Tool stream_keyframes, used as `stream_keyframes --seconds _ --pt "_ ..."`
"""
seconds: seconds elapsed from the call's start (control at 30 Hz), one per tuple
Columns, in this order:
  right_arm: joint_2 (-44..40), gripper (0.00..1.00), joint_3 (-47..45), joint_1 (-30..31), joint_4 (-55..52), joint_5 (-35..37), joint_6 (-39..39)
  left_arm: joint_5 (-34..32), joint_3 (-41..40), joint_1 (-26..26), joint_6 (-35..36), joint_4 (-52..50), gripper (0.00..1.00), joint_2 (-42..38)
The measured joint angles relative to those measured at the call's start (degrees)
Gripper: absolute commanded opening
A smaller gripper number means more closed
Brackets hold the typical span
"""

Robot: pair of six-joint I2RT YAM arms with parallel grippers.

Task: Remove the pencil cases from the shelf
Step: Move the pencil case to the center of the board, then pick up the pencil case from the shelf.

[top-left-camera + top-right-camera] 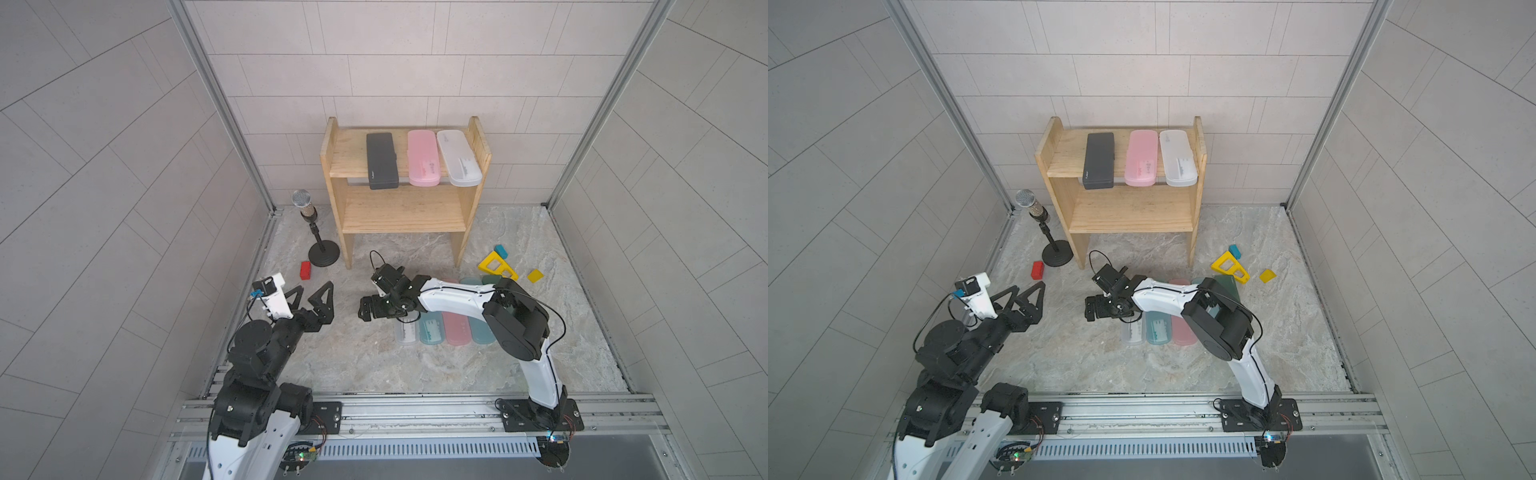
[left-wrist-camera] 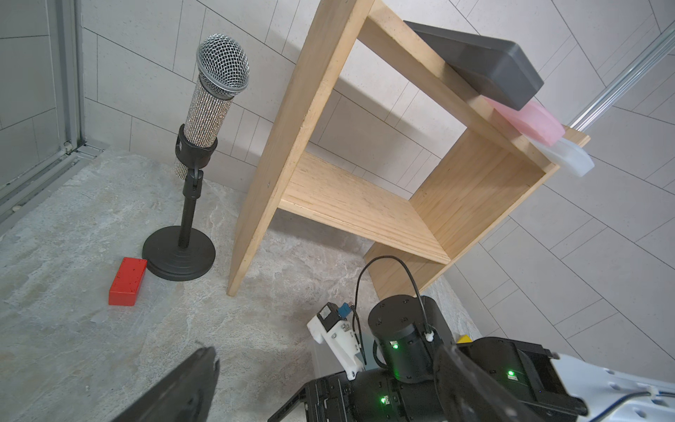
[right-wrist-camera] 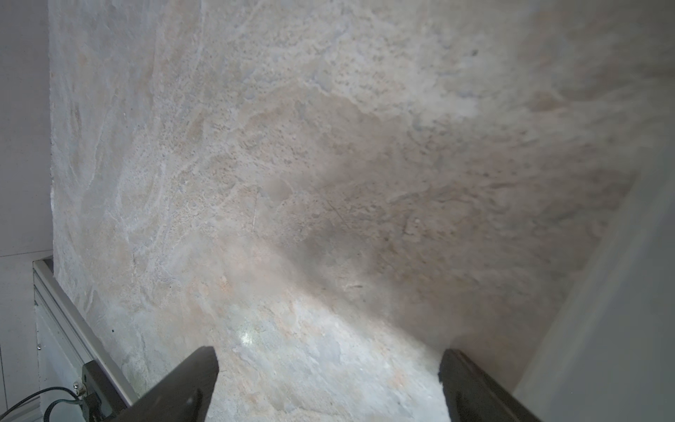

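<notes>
Three cases lie side by side on the top tier of the shelf (image 1: 399, 212): a black case (image 1: 382, 161), a pink case (image 1: 423, 158) and a white case (image 1: 459, 158). All three run front to back, and their near ends stick out over the front edge. The lower tier is bare. A row (image 1: 432, 332) of five more cases lies on the desk (image 1: 374, 365) in front, partly under the right arm.

The cases are long, flat boxes of hard plastic. The black one is matte with squared corners, while the pink and frosted white ones are smooth, translucent and rounded at the ends. They look light and stiff, so they should not bend in a grip. The smooth shells may slip, though, and a push could slide one into its neighbour. The best hold seems to be across the narrow width at the overhanging end, where both fingers can reach the long sides. The pink and white cases touch or nearly touch, leaving little room between them. The black one has open space on its left.

The shelf is bare, grainy pine, and the desk has a rough, stone-like surface.

The left hand (image 1: 314, 287) hovers spread and empty, aimed toward the shelf. The right hand (image 1: 363, 308) is also spread and empty, low over bare desk beside the row.
</notes>
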Motion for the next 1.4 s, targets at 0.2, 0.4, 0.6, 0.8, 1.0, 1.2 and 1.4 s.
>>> stream_keyframes --seconds 0.2,0.4,0.6,0.8,1.0,1.2,1.4 --pt "-1.9 1.00 -0.9 -0.9 -1.0 0.5 -0.5 0.7 0.0 0.0 -0.9 0.8 1.00 1.4" --pt "-9.9 1.00 -1.6 -1.0 -2.6 2.8 -2.4 2.9 2.2 0.0 -4.9 2.9 1.00 5.4" --pt "-27.3 1.00 -9.7 -3.3 -2.9 6.7 -4.5 6.9 3.8 0.0 -15.3 11.4 1.00 11.0" --pt "-45.2 1.00 -24.3 -13.6 -5.2 10.3 -6.0 9.3 5.7 -1.6 -27.6 21.5 1.00 19.1" --pt "-57.4 1.00 -29.8 -22.4 -12.4 11.4 -8.8 8.1 13.5 -9.6 -34.1 29.3 1.00 30.4" --pt "-61.7 1.00 -32.1 -30.1 -15.5 8.7 -10.7 6.1 21.3 -13.9 -36.4 34.5 1.00 42.1" --pt "-62.0 1.00 -33.7 -34.3 -18.0 4.8 -12.4 3.7 23.6 -13.9 -37.3 37.6 1.00 46.7"
